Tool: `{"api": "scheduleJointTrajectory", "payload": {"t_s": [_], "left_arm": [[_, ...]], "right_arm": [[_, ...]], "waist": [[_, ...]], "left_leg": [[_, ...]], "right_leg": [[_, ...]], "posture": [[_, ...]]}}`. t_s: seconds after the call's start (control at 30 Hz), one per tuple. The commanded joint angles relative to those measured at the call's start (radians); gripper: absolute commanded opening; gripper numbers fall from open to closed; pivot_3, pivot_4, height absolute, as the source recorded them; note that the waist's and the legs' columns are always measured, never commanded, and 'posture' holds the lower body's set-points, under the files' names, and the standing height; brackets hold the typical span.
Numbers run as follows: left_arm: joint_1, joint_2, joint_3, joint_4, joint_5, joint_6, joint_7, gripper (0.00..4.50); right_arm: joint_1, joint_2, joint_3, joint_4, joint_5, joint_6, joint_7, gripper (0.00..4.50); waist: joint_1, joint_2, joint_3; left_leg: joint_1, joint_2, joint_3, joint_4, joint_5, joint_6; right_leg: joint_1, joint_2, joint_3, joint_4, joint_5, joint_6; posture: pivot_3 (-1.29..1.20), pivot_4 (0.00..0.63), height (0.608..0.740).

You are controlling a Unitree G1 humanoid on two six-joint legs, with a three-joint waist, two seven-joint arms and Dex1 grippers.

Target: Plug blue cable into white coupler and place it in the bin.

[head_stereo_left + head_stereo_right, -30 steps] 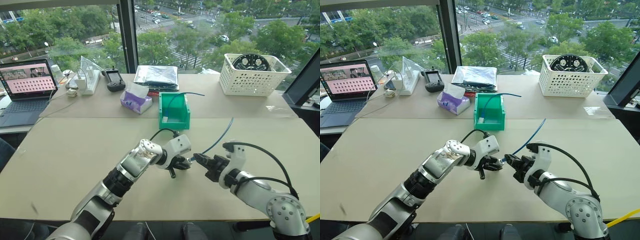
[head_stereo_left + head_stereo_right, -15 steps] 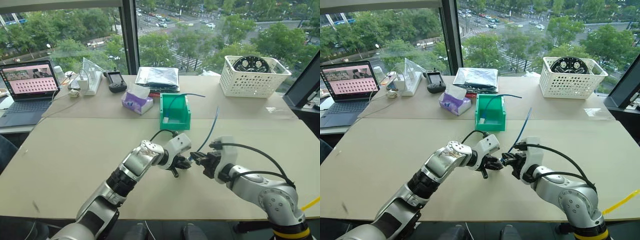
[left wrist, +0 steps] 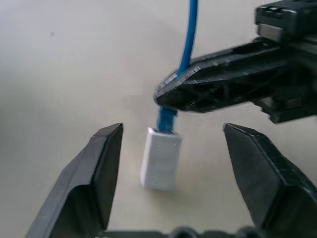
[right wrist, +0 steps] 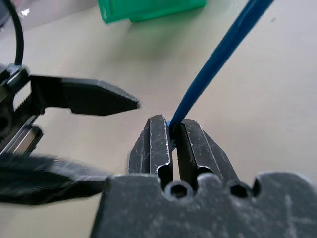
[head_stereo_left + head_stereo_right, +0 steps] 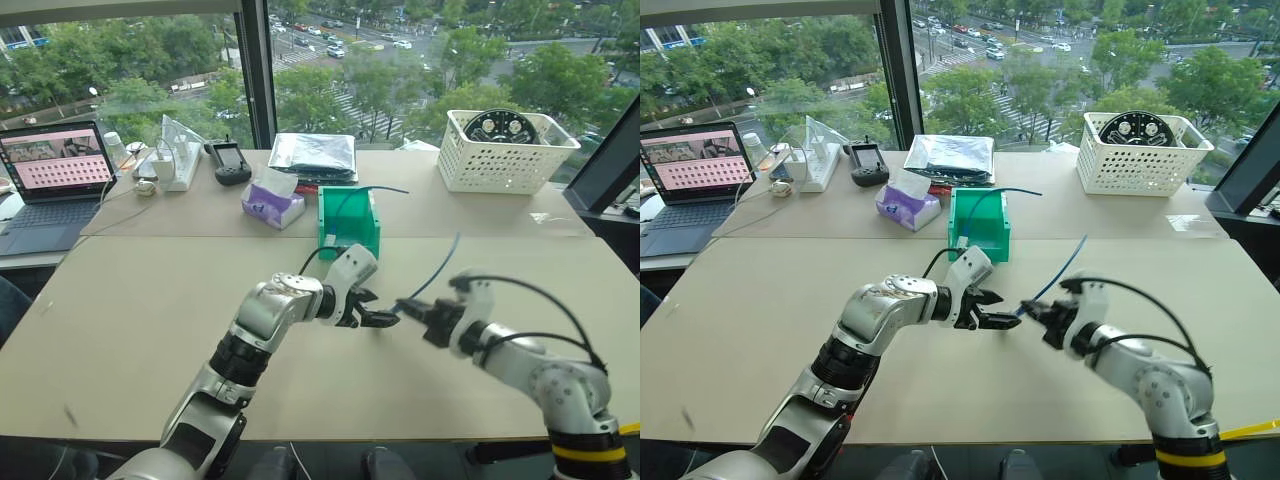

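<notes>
The blue cable (image 5: 440, 262) rises to the right from my right gripper (image 5: 408, 306), which is shut on it near its lower end. The white coupler (image 3: 161, 158) hangs on that cable end, just below the right gripper's fingers (image 3: 208, 89). My left gripper (image 5: 385, 318) is open. Its two fingers stand wide on either side of the coupler without touching it. In the right wrist view the cable (image 4: 223, 54) runs out from between the closed fingers (image 4: 158, 144). The green bin (image 5: 326, 218) sits on the table behind both grippers.
Another blue cable (image 5: 352, 194) lies over the bin. A purple-and-white tissue box (image 5: 271, 203) is left of it, a white lattice basket (image 5: 505, 150) at the back right, a laptop (image 5: 55, 165) at the far left. A silver bag (image 5: 314, 153) lies behind the bin.
My left gripper has opened and let go of the coupler, which stays on the cable end. My right gripper has moved right with the cable.
</notes>
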Motion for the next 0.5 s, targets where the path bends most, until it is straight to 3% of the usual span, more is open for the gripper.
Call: {"api": "scheduleJointTrajectory", "payload": {"t_s": [0.03,0.13,0.3,0.5], "left_arm": [[0.015,0.046,0.058,-0.078,-0.037,-0.099,-0.029,4.43],[0.048,0.091,0.091,-0.092,-0.026,-0.171,-0.014,4.43],[0.082,0.147,0.223,-0.122,-0.041,-0.273,0.031,4.43],[0.118,0.201,0.289,-0.144,-0.036,-0.327,0.088,4.43]], "right_arm": [[-0.182,-0.049,-0.097,0.029,0.088,0.023,0.065,0.0],[-0.344,-0.05,-0.061,0.126,0.048,0.039,0.1,0.0],[-0.64,0.032,0.053,0.447,-0.124,-0.044,0.257,0.0],[-0.828,0.089,0.302,0.812,-0.474,-0.29,0.551,0.0]], "waist": [[-0.004,0.001,0.001],[-0.008,0.001,0.0],[-0.01,0.001,0.001],[-0.002,0.001,0.001]], "left_leg": [[-0.001,0.0,0.001,0.0,0.0,0.0],[-0.003,0.001,0.002,-0.003,0.0,0.0],[-0.006,0.001,0.004,-0.003,0.0,0.0],[-0.007,-0.001,0.003,-0.002,0.0,-0.001]], "right_leg": [[-0.003,0.0,0.001,0.001,0.001,-0.001],[-0.007,0.002,0.002,0.001,0.007,-0.011],[-0.012,0.002,0.003,0.004,0.007,-0.012],[-0.012,0.001,0.001,0.004,0.007,-0.011]], "posture": [[0.0,0.15,0.728],[0.0,0.15,0.728],[0.0,0.15,0.728],[0.0,0.15,0.728]]}}
